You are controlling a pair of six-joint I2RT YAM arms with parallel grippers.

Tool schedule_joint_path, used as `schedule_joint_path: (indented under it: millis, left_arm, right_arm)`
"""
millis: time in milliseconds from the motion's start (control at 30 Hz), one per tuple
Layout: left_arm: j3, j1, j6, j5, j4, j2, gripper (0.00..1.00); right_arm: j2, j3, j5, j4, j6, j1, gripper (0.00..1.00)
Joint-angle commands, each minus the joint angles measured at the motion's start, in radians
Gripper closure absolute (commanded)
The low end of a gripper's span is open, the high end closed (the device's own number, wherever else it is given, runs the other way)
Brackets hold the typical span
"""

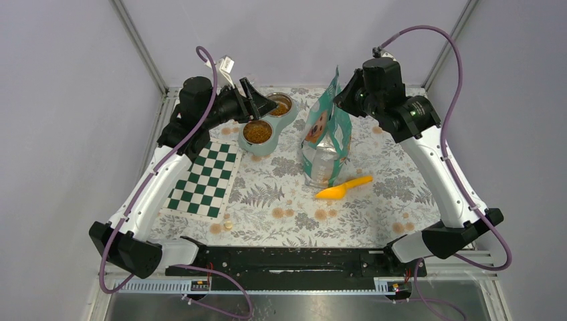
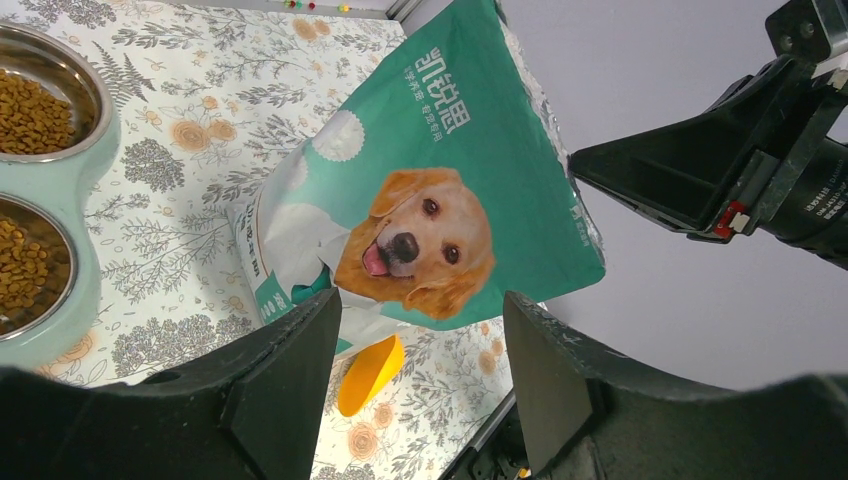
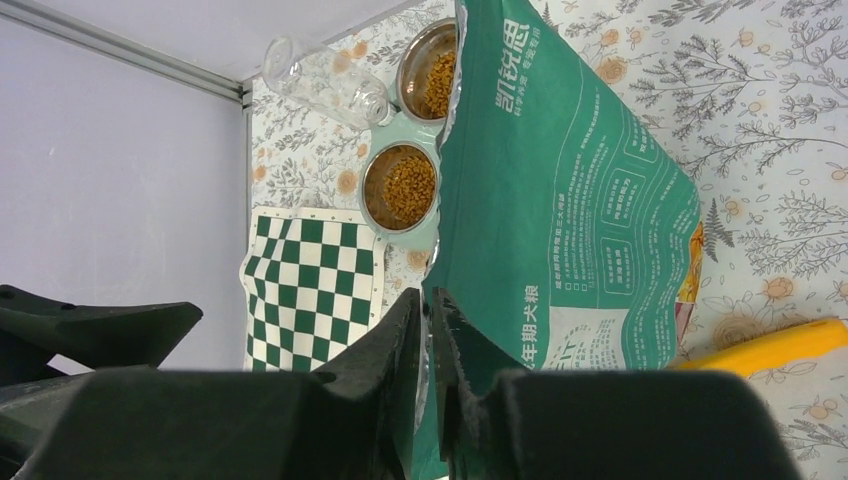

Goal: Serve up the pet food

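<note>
My right hand is clamping the top edge of the teal-and-white stand-up pouch with a golden dog and Chinese characters, standing on the table. My left hand, spread apart, is hovering by the mint twin-bowl feeder holding orange-brown kibble. An orange plastic scoop is lying beside the pouch.

The teal-and-white pouch stands upright at centre frame on the floral bench, with the right gripper at its top edge. An orange scoop lies just below it. At upper left, the left gripper hangs over a twin bowl holding kibble, beside a checkered mat.
</note>
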State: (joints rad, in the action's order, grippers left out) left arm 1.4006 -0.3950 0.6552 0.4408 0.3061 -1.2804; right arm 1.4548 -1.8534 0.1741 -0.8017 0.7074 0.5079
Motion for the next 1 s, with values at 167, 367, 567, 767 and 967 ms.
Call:
schedule_joint_path:
  millis: [167,367,567,767,967]
  left_arm:
    - [0.052,-0.004,-0.021,-0.008,-0.014,-0.006,0.39]
    - [0.052,-0.004,-0.022,-0.01,-0.01,-0.007,0.39]
    - [0.053,-0.004,-0.021,-0.01,-0.011,-0.006,0.39]
    - [0.052,-0.004,-0.016,-0.009,-0.01,-0.008,0.39]
    - [0.047,-0.004,-0.014,-0.009,-0.011,-0.007,0.39]
  right_arm:
    - [0.011,0.014,0.026,0.03,0.003,-0.008,0.85]
    - [0.008,0.027,0.033,0.028,0.004,-0.008,0.91]
    - [0.013,0.033,0.025,0.03,0.005,-0.009,0.94]
    - [0.022,0.027,0.006,0.03,0.006,-0.012,0.78]
    - [0.028,0.034,0.0,0.028,0.002,-0.011,0.8]
